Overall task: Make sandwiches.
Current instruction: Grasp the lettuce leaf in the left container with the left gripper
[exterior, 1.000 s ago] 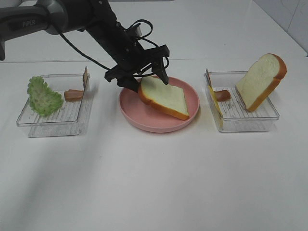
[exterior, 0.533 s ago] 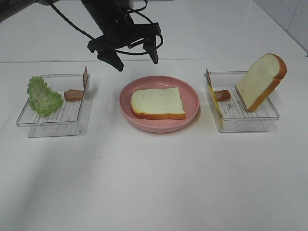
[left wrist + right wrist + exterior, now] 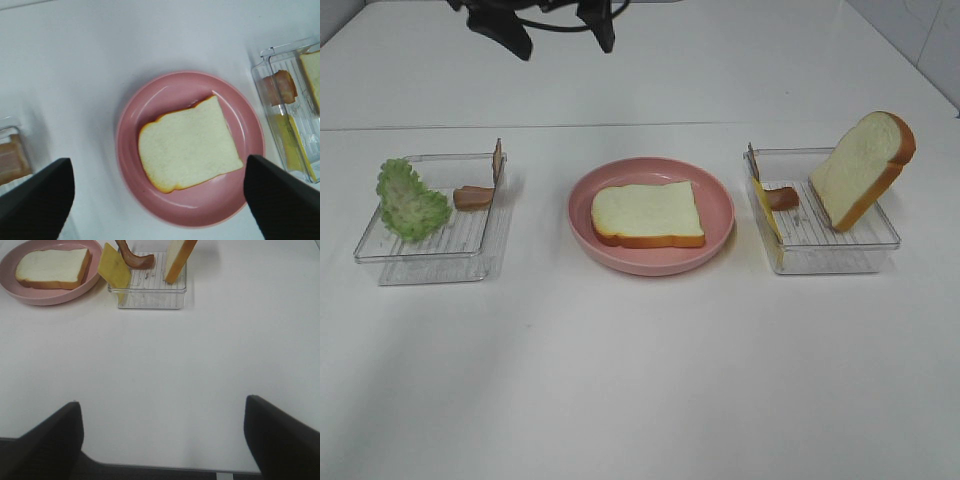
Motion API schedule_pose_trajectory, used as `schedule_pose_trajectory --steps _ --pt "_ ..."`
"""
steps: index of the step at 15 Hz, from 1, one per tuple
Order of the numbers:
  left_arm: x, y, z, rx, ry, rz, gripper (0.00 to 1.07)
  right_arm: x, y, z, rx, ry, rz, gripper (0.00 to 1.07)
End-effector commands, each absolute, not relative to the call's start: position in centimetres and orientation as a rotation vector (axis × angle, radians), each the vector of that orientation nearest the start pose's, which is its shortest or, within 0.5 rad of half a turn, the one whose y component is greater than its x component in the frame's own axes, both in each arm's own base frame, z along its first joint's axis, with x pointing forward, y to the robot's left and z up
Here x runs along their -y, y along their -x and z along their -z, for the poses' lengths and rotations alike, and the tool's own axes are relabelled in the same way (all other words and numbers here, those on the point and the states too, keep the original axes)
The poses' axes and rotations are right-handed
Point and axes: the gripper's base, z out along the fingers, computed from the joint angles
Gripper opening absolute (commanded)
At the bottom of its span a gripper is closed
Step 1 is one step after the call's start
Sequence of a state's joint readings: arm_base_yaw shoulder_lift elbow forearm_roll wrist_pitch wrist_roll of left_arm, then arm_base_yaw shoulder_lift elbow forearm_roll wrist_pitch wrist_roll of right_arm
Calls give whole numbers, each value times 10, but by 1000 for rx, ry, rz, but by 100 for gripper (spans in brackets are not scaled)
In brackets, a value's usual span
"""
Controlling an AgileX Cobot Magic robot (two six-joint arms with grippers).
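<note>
One white bread slice [image 3: 648, 214] with an orange-brown crust lies flat on the pink plate [image 3: 582, 205]. My left gripper [image 3: 563, 40] hangs high above and behind the plate, open and empty. The left wrist view looks down between its fingers [image 3: 35, 200] at the bread [image 3: 187, 145] on the plate [image 3: 150, 95]. A second bread slice [image 3: 863, 165] leans upright in the right tray [image 3: 840, 262], beside bacon [image 3: 782, 198] and yellow cheese [image 3: 765, 210]. Lettuce [image 3: 408, 200] and bacon [image 3: 473, 196] sit in the left tray [image 3: 430, 265]. My right gripper [image 3: 162, 405] is open over bare table, well short of its tray [image 3: 150, 295].
The white table's front edge [image 3: 150, 467] runs just beneath the right gripper's fingers. A seam in the table [image 3: 720, 124] runs behind the trays. A brown piece [image 3: 498, 160] stands against the left tray's far corner.
The left gripper let go of the bread slice, which now lies flat on the plate. It then rose and drew back to the upper left.
</note>
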State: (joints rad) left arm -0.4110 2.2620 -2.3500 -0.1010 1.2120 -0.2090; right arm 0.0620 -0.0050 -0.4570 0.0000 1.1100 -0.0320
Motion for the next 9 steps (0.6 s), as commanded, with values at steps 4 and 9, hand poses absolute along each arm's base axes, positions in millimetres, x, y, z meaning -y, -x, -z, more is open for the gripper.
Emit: schedule_pose_trajectory --steps 4,9 --pt "71 -421 -325 -2798 11 83 85 0 7 -261 -2099 85 -30 85" --pt "3 -438 -277 -2923 116 156 85 0 7 -261 -2099 85 -30 85"
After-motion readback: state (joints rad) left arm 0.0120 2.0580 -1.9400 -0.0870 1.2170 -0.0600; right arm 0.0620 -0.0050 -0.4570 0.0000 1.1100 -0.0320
